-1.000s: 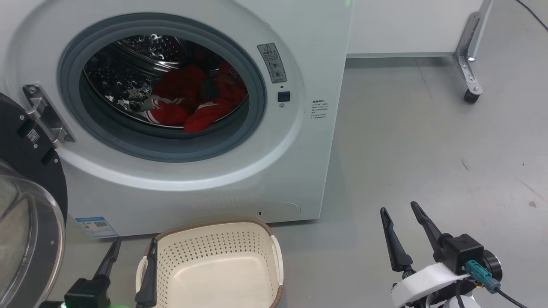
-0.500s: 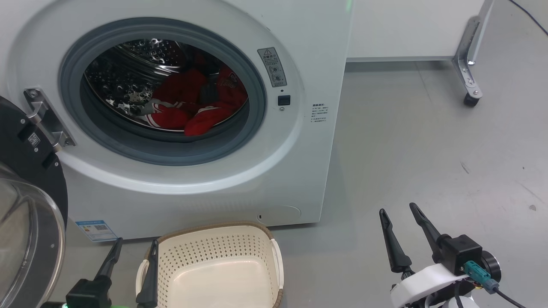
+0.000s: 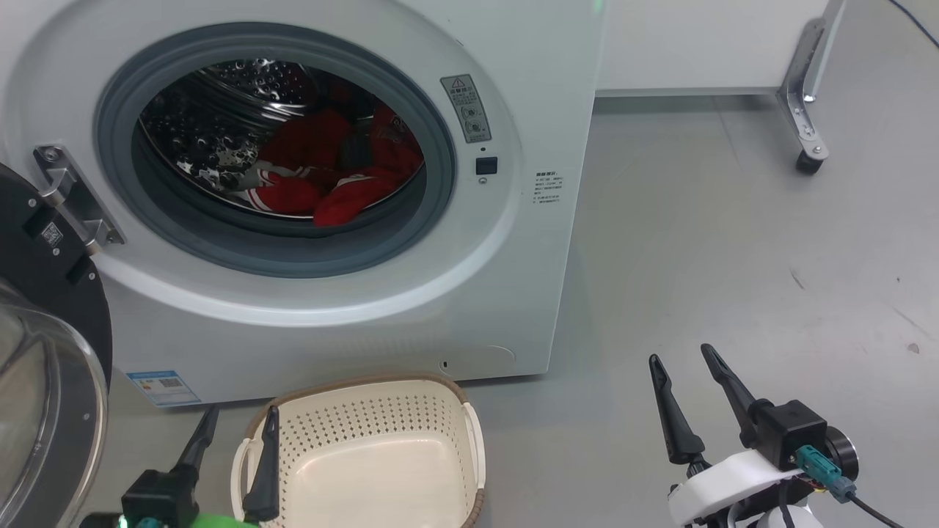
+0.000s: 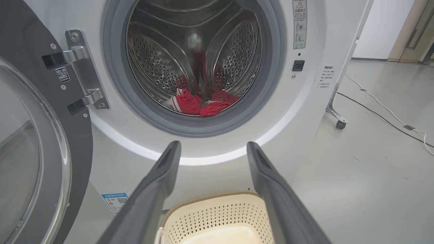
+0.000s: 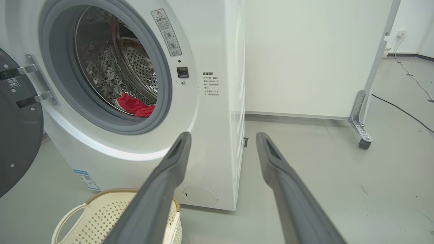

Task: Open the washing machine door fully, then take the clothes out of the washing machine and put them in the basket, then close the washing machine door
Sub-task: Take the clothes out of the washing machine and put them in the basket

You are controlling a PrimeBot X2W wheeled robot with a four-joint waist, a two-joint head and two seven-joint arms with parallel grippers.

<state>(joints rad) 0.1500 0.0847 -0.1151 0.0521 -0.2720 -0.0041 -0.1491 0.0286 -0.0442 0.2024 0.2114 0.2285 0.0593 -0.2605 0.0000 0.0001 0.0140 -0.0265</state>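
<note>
The white washing machine [image 3: 411,308] stands with its round black door [image 3: 37,271] swung open to the left, glass bowl facing out. Red clothes [image 3: 323,176] with white stripes lie in the steel drum, also seen in the left wrist view as red clothes [image 4: 190,103]. The cream basket [image 3: 367,383] sits empty on the floor in front of the machine. My left gripper [image 3: 243,412] is open at the basket's left rim, pointing toward the drum. My right gripper [image 3: 680,354] hangs open over bare floor, right of the machine, holding nothing.
A white panel on a metal leg with a caster wheel [image 3: 807,163] stands at the back right. Cables [image 4: 383,108] run across the grey floor [image 3: 733,257] to the right. The open door [image 4: 40,135] crowds the left side.
My left gripper has crept slightly forward and to the right beside the basket. The head view bobbed a little. The right gripper has stayed put.
</note>
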